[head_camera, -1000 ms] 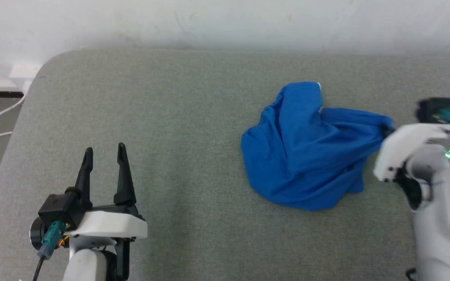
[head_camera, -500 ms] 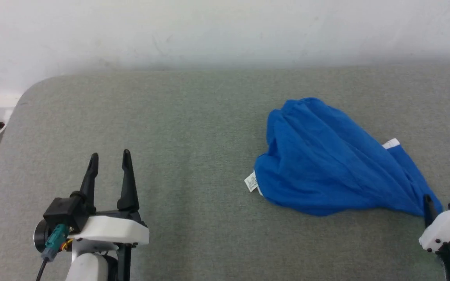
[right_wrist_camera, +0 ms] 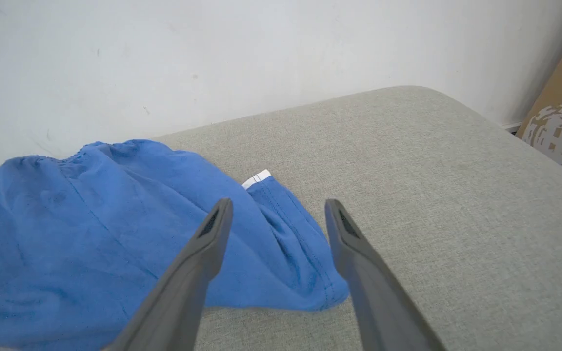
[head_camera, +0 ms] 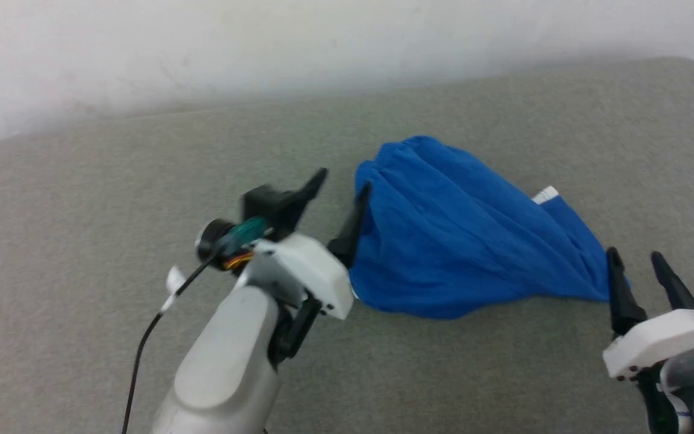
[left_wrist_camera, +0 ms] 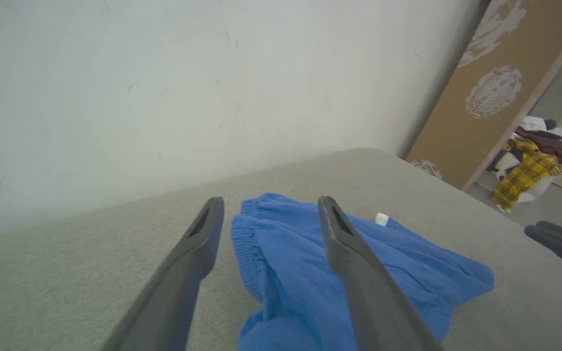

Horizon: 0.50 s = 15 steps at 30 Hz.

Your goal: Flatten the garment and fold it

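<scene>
Lying bunched on the grey padded tabletop, the blue shorts looked thin, limp and light, best taken at the gathered waistband beside the open left claw and the hem corner before the open right claw.

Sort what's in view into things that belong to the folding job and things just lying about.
Job:
crumpled royal-blue thin-fabric shorts with white edge band
grey fabric-covered surface under them

Lying about:
heap of yellow-plaid and dark clothes
brown board with pale round marks
</scene>
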### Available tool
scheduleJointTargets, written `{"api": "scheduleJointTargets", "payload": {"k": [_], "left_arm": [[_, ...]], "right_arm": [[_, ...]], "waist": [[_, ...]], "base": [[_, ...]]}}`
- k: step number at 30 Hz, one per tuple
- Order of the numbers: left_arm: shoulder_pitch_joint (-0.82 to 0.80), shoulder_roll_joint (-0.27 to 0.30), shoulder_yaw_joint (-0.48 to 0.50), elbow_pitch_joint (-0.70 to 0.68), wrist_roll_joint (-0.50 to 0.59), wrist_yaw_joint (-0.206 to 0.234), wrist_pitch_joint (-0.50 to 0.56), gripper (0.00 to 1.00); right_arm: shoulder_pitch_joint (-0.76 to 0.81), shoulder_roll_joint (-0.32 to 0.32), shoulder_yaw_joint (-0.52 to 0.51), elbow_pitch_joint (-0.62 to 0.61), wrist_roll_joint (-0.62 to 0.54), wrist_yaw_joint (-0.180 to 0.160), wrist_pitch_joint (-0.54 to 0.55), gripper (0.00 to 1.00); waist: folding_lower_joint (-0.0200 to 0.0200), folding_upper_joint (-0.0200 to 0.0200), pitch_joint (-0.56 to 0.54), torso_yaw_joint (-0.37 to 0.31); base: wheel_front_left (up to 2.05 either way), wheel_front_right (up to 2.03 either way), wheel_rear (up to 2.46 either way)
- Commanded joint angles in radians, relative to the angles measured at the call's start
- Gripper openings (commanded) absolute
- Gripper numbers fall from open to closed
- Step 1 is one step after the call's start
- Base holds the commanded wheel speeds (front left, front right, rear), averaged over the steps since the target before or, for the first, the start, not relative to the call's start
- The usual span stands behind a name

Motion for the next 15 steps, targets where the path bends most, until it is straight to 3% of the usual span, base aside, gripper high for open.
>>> {"api": "scheduleJointTargets", "payload": {"k": [1, 6, 9, 11, 12, 13, 14, 15], "left_arm": [[-0.016, -0.001, -0.010, 0.013, -0.004, -0.003, 0.013, 1.00], [-0.131, -0.001, -0.088, 0.147, -0.089, 0.067, 0.249, 1.00], [-0.159, 0.000, -0.125, 0.211, -0.066, 0.115, 0.387, 1.00], [-0.158, 0.002, -0.143, 0.223, -0.069, 0.111, 0.456, 1.00], [-0.151, 0.002, -0.142, 0.220, -0.086, 0.103, 0.478, 0.76], [-0.144, 0.002, -0.144, 0.210, -0.097, 0.096, 0.490, 0.27], [-0.136, 0.003, -0.146, 0.199, -0.101, 0.092, 0.495, 0.00], [-0.125, 0.008, -0.148, 0.186, -0.103, 0.090, 0.497, 0.00]], "right_arm": [[0.008, 0.001, 0.005, -0.008, 0.008, -0.001, -0.008, 1.00], [0.006, 0.001, 0.068, -0.043, 0.025, -0.001, -0.005, 1.00], [0.009, 0.001, 0.086, -0.060, 0.029, -0.001, -0.001, 1.00], [0.013, 0.001, 0.090, -0.070, 0.036, -0.001, 0.000, 1.00], [0.015, 0.001, 0.091, -0.074, 0.039, -0.001, 0.000, 1.00], [0.017, 0.001, 0.091, -0.077, 0.040, -0.001, -0.001, 1.00], [0.019, 0.001, 0.090, -0.079, 0.041, -0.001, -0.002, 1.00], [0.020, 0.001, 0.091, -0.080, 0.042, -0.001, -0.001, 1.00]], "waist": [[0.0000, -0.0001, 0.029, -0.045], [0.0000, -0.0001, 0.049, -0.100], [0.0000, -0.0001, 0.052, -0.119], [0.0000, -0.0001, 0.052, -0.123], [0.0000, -0.0001, 0.052, -0.123], [0.0000, -0.0001, 0.050, -0.120], [0.0000, -0.0001, 0.048, -0.116], [0.0000, -0.0001, 0.044, -0.110]], "base": [[0.00, 0.00, 0.00], [0.00, 0.00, 0.00], [0.00, 0.00, 0.00], [0.00, 0.00, 0.00], [0.00, 0.00, 0.00], [0.00, 0.00, 0.00], [0.00, 0.00, 0.00], [0.00, 0.00, 0.00]]}}
